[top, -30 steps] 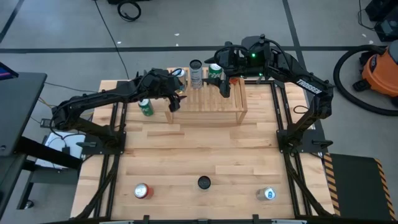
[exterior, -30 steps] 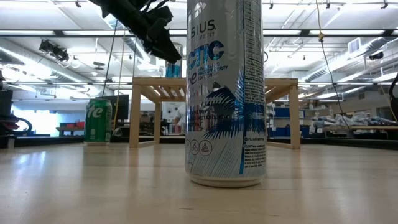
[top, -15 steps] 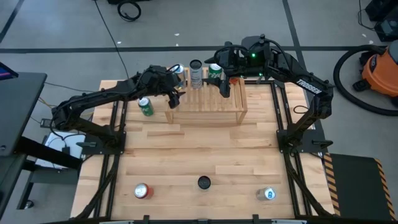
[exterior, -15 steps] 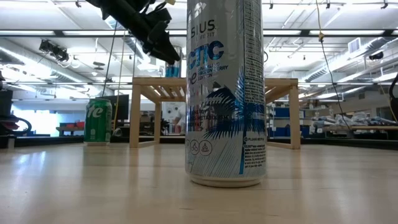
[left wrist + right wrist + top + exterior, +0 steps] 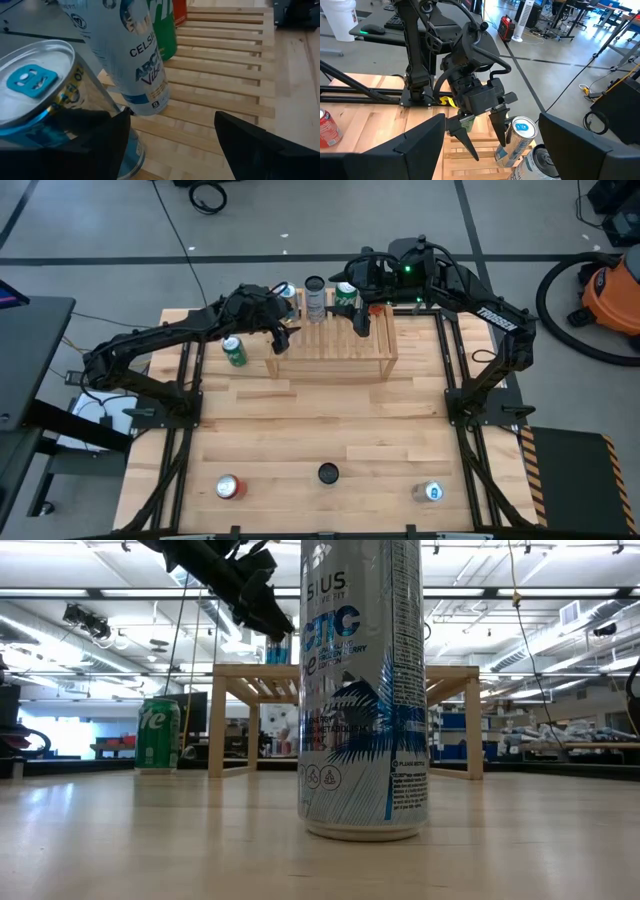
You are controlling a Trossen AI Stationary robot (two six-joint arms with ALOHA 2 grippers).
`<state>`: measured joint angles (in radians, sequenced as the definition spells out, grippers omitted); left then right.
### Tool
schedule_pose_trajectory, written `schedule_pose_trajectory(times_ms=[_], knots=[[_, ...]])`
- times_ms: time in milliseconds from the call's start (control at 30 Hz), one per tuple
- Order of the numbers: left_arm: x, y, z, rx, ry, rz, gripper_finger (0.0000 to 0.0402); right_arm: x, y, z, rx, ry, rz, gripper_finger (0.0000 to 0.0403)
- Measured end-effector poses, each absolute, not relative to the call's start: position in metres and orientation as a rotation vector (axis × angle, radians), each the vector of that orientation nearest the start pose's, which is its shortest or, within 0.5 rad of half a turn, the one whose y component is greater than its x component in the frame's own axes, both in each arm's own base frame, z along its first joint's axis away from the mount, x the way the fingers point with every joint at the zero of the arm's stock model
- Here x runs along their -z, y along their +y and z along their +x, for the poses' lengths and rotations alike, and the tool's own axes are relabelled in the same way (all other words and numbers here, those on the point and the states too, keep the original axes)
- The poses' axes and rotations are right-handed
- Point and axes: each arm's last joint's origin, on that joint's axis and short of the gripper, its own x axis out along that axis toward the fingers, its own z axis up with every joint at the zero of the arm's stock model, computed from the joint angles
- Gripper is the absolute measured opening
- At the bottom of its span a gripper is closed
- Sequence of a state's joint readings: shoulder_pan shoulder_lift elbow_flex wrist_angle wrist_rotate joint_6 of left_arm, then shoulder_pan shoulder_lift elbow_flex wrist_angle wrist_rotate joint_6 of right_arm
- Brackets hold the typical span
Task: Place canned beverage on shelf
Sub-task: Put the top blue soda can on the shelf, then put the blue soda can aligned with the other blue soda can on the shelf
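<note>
Low view: a tall can (image 5: 362, 690) at frame centre, nearest the camera, masks much of the shelf (image 5: 450, 675). My left jaws, left of centre in the upper frame of the high view, stand part open and empty. The blue-tab can (image 5: 520, 135) stands just outside them on the shelf's corner, so I judge it set down. The left wrist view shows that gap. My right jaws hover wide open and empty over the shelf's far edge.

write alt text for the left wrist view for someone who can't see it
A blue-tabbed can sits close beside the left tool, whose dark fingers stand apart over the shelf of light-wood slats. Farther along the slats stand a tall white Celsius can and a green can, with part of a red one behind.
</note>
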<state>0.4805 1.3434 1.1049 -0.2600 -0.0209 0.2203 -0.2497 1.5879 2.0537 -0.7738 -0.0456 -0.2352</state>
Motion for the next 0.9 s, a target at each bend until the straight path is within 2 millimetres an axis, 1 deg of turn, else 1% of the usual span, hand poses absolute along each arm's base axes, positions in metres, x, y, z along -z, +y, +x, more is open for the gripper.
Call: schedule_pose_trajectory(times_ms=[100, 167, 267, 367, 433, 533, 667, 767, 900], knots=[[-0.314, 0.134, 0.265, -0.403, 0.549, 0.07, 0.0299, -0.502, -0.075, 0.299, 0.166, 0.327, -0.184, 0.033], [-0.315, 0.127, 0.262, -0.373, 0.584, 0.06, 0.0299, -0.501, -0.074, 0.299, 0.166, 0.331, -0.156, 0.033], [-0.327, 0.113, 0.258, -0.335, 0.583, 0.073, 0.0299, -0.498, -0.071, 0.299, 0.137, 0.364, -0.113, 0.033], [-0.34, 0.097, 0.251, -0.294, 0.559, 0.086, 0.0299, -0.489, -0.063, 0.297, 0.098, 0.457, -0.101, 0.033], [-0.349, 0.086, 0.246, -0.265, 0.537, 0.097, 0.0299, -0.482, -0.057, 0.295, 0.071, 0.534, -0.097, 0.033], [-0.365, 0.071, 0.238, -0.231, 0.501, 0.083, 0.0299, -0.468, -0.047, 0.298, 0.038, 0.626, -0.062, 0.0328], [-0.377, 0.056, 0.228, -0.204, 0.467, 0.025, 0.0299, -0.453, -0.031, 0.305, 0.005, 0.681, -0.003, 0.0321], [-0.383, 0.047, 0.223, -0.184, 0.443, -0.005, 0.0299, -0.442, -0.016, 0.309, -0.026, 0.721, 0.03, 0.0314], [-0.382, 0.039, 0.22, -0.16, 0.467, -0.044, 0.0299, -0.431, 0.005, 0.312, -0.059, 0.766, 0.104, 0.0307]])
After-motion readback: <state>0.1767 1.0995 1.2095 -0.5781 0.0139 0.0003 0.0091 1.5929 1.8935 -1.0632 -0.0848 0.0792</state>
